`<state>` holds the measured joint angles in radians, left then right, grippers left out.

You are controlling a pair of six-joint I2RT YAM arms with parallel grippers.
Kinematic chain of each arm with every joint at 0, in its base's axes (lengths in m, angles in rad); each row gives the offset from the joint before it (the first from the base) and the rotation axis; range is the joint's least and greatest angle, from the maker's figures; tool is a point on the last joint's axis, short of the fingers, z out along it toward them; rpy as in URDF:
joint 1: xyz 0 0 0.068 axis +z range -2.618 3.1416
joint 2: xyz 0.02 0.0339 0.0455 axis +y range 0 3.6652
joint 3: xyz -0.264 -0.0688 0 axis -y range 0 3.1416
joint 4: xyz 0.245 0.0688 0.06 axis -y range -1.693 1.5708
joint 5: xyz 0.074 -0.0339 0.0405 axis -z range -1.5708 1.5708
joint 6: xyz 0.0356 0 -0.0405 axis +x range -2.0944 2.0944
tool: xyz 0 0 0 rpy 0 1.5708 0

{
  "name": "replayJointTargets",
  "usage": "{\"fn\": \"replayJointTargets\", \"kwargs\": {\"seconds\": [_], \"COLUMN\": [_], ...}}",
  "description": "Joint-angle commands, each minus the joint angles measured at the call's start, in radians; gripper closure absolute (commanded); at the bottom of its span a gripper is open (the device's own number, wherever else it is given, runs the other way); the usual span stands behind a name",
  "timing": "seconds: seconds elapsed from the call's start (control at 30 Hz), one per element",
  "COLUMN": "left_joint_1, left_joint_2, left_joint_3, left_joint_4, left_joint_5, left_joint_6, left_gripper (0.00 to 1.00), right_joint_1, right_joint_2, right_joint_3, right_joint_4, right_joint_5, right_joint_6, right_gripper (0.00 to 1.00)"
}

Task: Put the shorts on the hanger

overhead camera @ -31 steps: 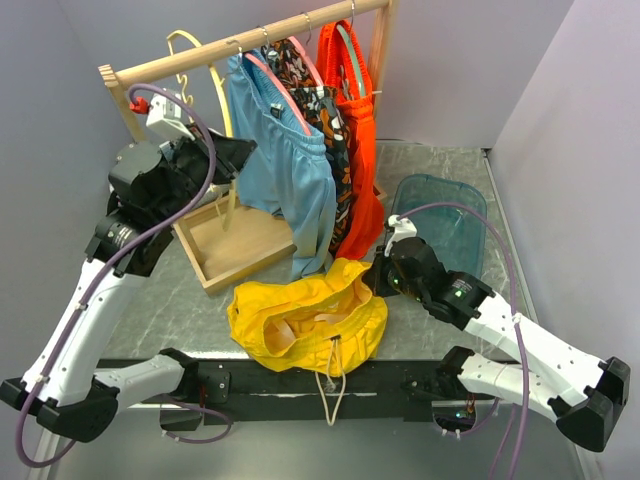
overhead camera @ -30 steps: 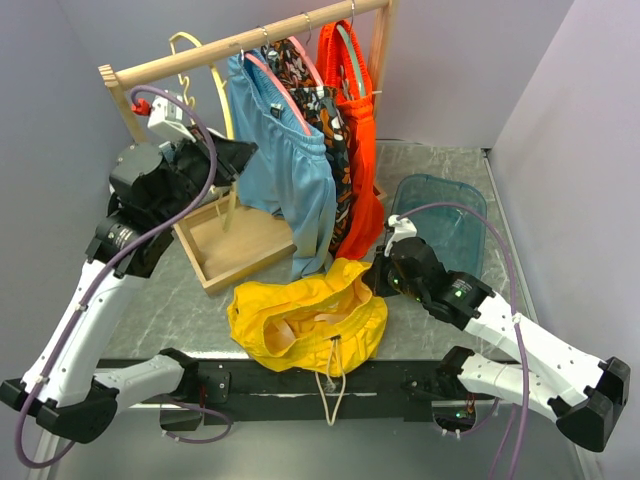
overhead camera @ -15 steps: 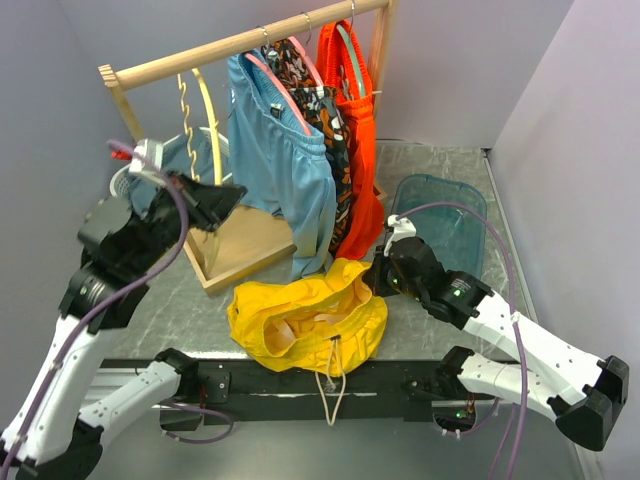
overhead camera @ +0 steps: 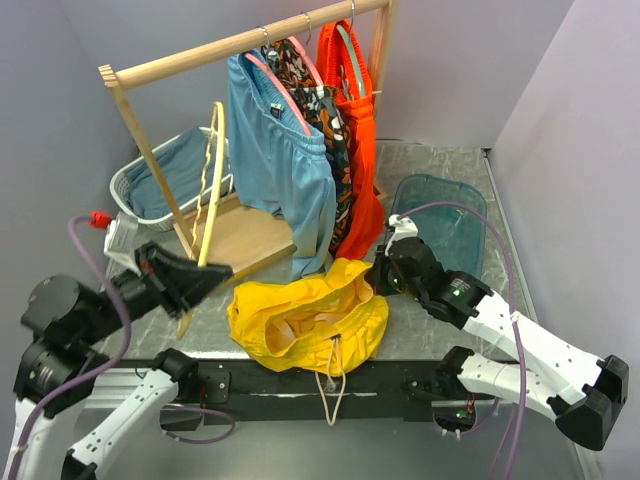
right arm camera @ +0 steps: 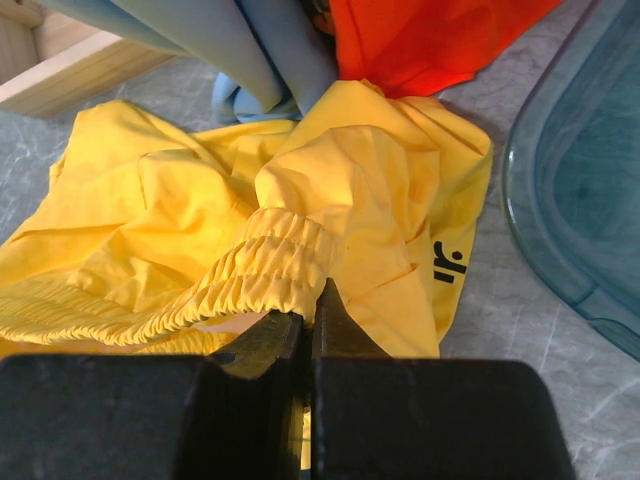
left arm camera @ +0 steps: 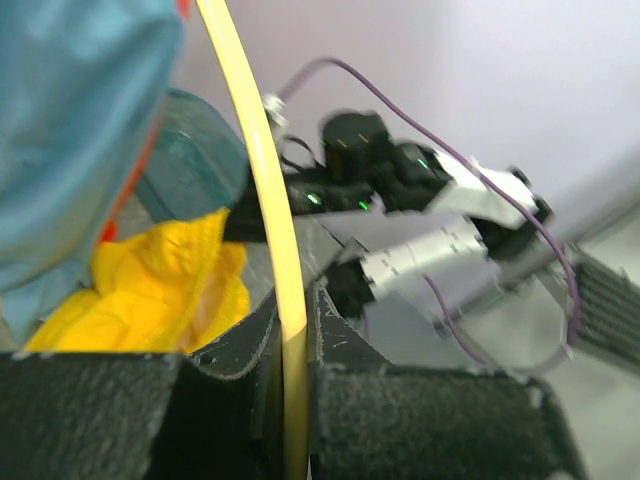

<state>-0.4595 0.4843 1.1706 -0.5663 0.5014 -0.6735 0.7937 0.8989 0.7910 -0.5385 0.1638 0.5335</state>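
- Overhead, the yellow shorts [overhead camera: 308,318] lay crumpled in a heap near the front edge of the grey marbled counter [overhead camera: 440,165], and their white drawstring [overhead camera: 330,390] trailed forward past that edge.
- The right claw [overhead camera: 378,275] sat at the heap's right rear edge. Its wrist view showed both fingers [right arm camera: 342,332] pressed together, pinching the elastic waistband [right arm camera: 270,265], with a small dark label [right arm camera: 450,265] just to the right.
- The left claw [overhead camera: 205,272] was clamped on the pale yellow hanger [overhead camera: 211,185], which was held in the air, nearly upright, left of the shorts and apart from them.
- Behind, a wooden clothes rail [overhead camera: 240,43] carried light blue shorts [overhead camera: 285,150] and a dark patterned garment [overhead camera: 325,120] on pink-rimmed hangers, and orange shorts [overhead camera: 357,110] on a grey-green one.
- A white laundry basket [overhead camera: 118,195] holding blue fabric stood at the rear left.
- A shallow wooden tray [overhead camera: 250,240] lay beneath the rail.
- A teal translucent tub [overhead camera: 445,215] sat right of the yellow heap.
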Motion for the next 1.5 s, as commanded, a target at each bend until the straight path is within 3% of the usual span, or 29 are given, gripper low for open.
{"fn": "replayJointTargets", "kwargs": {"seconds": [0.0,0.27,0.4,0.9,1.47], "left_joint_1": [-0.043,-0.304,-0.382,-0.419,-0.421], "left_joint_2": [-0.035,-0.056,-0.066,-0.102,-0.073], "left_joint_3": [0.049,-0.037,-0.042,-0.264,-0.491], "left_joint_4": [-0.024,0.051,0.083,0.023,0.317], "left_joint_5": [0.207,0.304,0.365,0.516,0.419], "left_joint_6": [0.022,-0.116,-0.191,-0.278,-0.371], "left_gripper": [0.99,0.99,0.99,0.99,0.99], "right_joint_1": [-0.001,0.015,0.015,0.019,0.168], "right_joint_2": [-0.020,-0.109,-0.144,-0.098,-0.012], "right_joint_3": [0.031,-0.050,-0.082,0.037,0.215], "right_joint_4": [0.006,-0.005,0.018,-0.038,-0.155], "right_joint_5": [0.069,0.195,0.217,0.270,0.355], "right_joint_6": [-0.013,0.025,0.039,0.028,0.043], "right_gripper": [1.00,1.00,1.00,1.00,1.00]}}
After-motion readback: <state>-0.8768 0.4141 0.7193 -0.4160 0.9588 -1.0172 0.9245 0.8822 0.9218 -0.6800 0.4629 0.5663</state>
